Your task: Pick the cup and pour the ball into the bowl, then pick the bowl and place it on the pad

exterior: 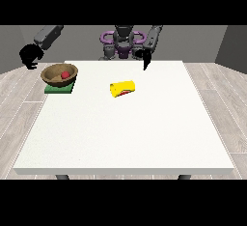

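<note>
We see the red ball (pixel 64 75) in the brown wooden bowl (pixel 59 74), set on the green square pad (pixel 59 89) at ten o'clock on the white tabletop (pixel 125 133), the yellow cup (pixel 123 88) tipped at centre, the hand at the view's left (pixel 29 57) curled on nothing, the hand at the view's right (pixel 145 60) with fingers hanging straight: task apparently complete.

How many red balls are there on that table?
1. The red ball lies inside the wooden bowl, which sits on the green pad at the view's left. The tipped yellow cup could hide another.
</note>
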`<action>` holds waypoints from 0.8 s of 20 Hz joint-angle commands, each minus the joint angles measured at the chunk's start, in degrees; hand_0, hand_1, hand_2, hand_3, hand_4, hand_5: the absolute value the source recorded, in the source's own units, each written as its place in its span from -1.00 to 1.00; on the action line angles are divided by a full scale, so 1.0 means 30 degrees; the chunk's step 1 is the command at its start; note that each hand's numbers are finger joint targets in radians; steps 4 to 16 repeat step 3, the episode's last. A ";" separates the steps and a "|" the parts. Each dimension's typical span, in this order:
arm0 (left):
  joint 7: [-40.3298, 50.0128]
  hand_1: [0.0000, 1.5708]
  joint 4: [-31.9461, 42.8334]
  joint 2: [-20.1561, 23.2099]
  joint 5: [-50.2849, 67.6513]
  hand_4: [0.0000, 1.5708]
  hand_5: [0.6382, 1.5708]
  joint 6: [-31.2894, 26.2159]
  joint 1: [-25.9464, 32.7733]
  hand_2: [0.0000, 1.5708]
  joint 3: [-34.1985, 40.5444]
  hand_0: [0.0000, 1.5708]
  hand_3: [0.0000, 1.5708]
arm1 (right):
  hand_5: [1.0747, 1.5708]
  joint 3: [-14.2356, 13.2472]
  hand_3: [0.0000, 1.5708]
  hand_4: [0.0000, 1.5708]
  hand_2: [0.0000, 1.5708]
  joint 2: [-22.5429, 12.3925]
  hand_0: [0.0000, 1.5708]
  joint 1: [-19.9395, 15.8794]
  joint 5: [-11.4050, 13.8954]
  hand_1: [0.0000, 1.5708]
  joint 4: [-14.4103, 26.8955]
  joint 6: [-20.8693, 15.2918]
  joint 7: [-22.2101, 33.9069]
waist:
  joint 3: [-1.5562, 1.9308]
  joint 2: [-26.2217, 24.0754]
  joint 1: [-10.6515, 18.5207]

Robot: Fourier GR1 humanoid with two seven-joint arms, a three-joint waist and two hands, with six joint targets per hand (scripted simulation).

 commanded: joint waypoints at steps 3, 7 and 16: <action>-0.0560 -1.00 0.1544 -0.0024 0.1132 0.55 0.51 0.0215 0.0281 -1.00 -0.0207 -1.00 -1.00 | -1.00 0.0098 -0.04 -0.09 -0.26 -0.1382 -1.00 0.0377 -0.0259 -1.00 -0.0400 0.1700 0.1801 | -0.0001 -0.1391 -0.0576; -0.0560 -1.00 0.1544 -0.0024 0.1132 0.55 0.51 0.0215 0.0281 -1.00 -0.0207 -1.00 -1.00 | -1.00 0.0098 -0.04 -0.09 -0.26 -0.1382 -1.00 0.0377 -0.0259 -1.00 -0.0400 0.1700 0.1801 | -0.0001 -0.1391 -0.0576; -0.0560 -1.00 0.1544 -0.0024 0.1132 0.55 0.51 0.0215 0.0281 -1.00 -0.0207 -1.00 -1.00 | -1.00 0.0098 -0.04 -0.09 -0.26 -0.1382 -1.00 0.0377 -0.0259 -1.00 -0.0400 0.1700 0.1801 | -0.0001 -0.1391 -0.0576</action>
